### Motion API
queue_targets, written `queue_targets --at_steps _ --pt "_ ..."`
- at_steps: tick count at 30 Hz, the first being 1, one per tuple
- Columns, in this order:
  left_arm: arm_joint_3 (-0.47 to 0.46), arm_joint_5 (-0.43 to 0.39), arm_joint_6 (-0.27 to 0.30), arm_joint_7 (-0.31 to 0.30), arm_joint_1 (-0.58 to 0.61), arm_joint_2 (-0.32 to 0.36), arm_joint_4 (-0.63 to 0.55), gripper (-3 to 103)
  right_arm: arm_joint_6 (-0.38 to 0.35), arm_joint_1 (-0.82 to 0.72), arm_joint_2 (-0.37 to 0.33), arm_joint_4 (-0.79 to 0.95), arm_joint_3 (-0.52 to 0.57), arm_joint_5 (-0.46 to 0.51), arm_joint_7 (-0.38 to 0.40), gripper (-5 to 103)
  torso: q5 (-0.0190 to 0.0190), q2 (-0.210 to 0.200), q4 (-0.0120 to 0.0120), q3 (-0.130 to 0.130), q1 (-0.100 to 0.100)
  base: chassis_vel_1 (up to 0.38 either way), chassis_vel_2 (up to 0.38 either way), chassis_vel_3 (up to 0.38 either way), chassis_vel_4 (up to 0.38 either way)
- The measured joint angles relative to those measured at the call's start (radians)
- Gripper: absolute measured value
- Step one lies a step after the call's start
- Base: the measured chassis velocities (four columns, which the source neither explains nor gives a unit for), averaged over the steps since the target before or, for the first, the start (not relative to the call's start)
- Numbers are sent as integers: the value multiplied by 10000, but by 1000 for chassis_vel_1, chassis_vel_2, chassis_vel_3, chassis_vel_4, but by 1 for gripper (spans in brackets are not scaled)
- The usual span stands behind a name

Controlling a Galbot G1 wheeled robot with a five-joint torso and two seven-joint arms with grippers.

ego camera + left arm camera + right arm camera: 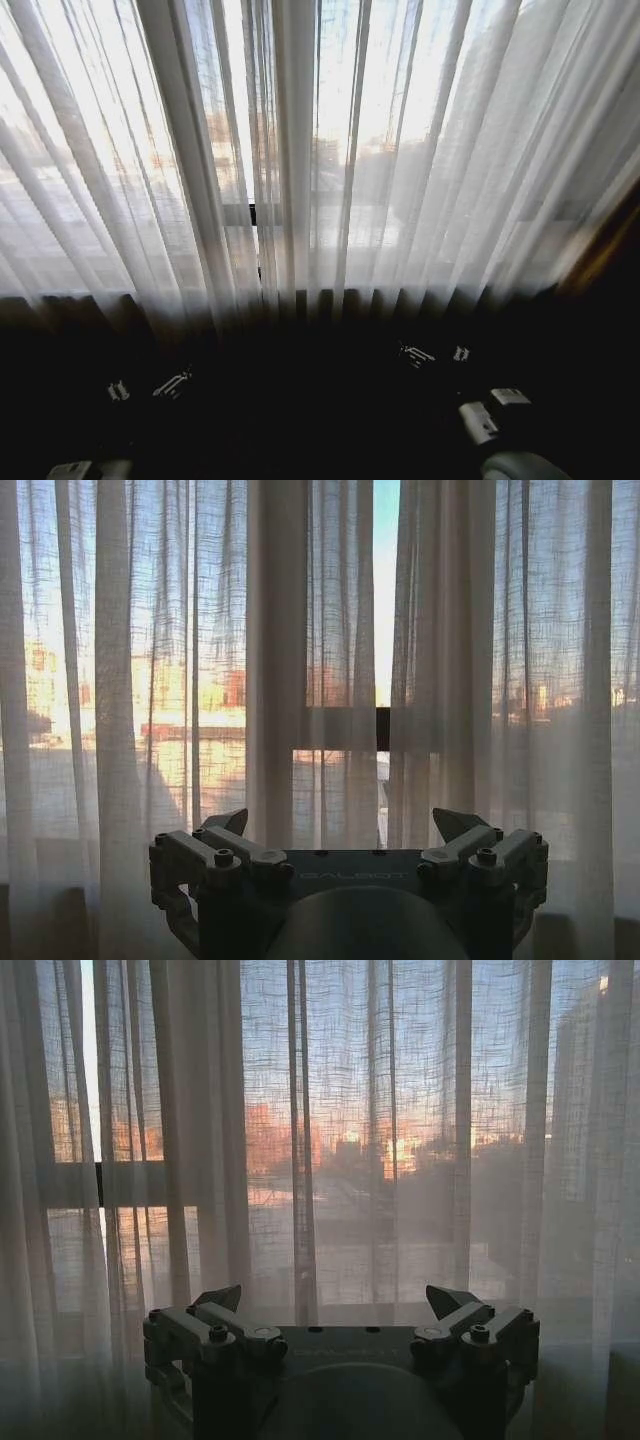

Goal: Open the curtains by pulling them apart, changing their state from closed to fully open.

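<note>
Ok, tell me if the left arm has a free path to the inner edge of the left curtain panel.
Probably yes. The left gripper faces the left curtain panel near the narrow centre gap, jaws open, and nothing stands between them.

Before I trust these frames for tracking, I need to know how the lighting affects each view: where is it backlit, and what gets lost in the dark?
Head view: the curtains are strongly backlit, and everything below them sinks to near black. Left wrist view: the open left gripper is a dim silhouette against warm glow, with a bright narrow gap between the panels. Right wrist view: dimmer and bluish, the open right gripper also silhouetted.
</note>
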Motion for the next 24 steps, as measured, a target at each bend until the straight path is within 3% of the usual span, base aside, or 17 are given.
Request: queue_targets --at_steps 11,18,24 --pt "148 -70 587 -577 -414 35 0 100 -707 1056 -586 -597 -424 381 180 100 0 -1 -1 1 3 0 0 0 0" --pt "-220 -1052 1227 -773 -784 787 0 100 -353 1214 -653 -782 -465 231 170 100 -3 -1 -1 1 3 0 0 0 0" --pt "-151 -1426 1259 -651 -1006 1406 0 100 -153 740 -555 -586 -441 33 121 100 -2 -1 -2 1 3 0 0 0 0"
